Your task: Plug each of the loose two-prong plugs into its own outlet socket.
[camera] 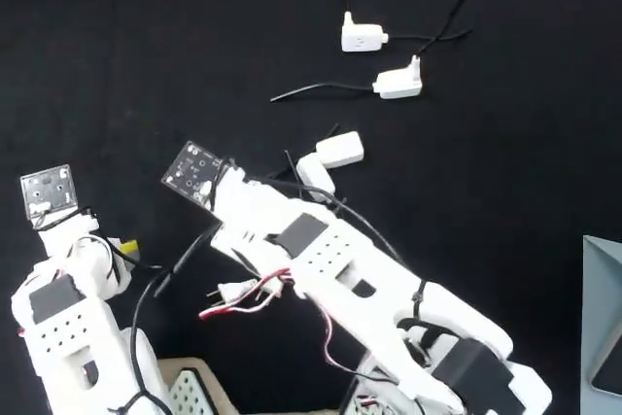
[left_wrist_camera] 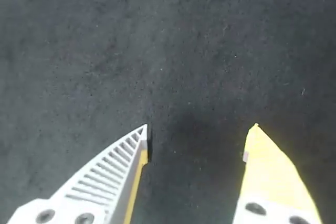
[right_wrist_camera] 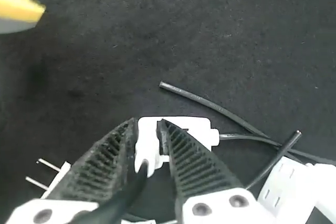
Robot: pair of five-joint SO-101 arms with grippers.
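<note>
Over a matte black cloth-covered bench (camera: 505, 162), the right tool (right_wrist_camera: 148, 125) is clenching its ribbed black fingers (right_wrist_camera: 194, 161) around a smooth white rounded connector block (right_wrist_camera: 189, 129), while the left tool (left_wrist_camera: 201, 129) is hanging released above bare fabric; a two-prong plug (right_wrist_camera: 64, 171) is lying just beside the block.

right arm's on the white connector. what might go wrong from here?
1. The right fingers pinch only one end of the white connector; it may twist or slip.
2. Crossed black cables beside it could snag.
3. The loose plug lies beside the right arm and may get swept.
</note>
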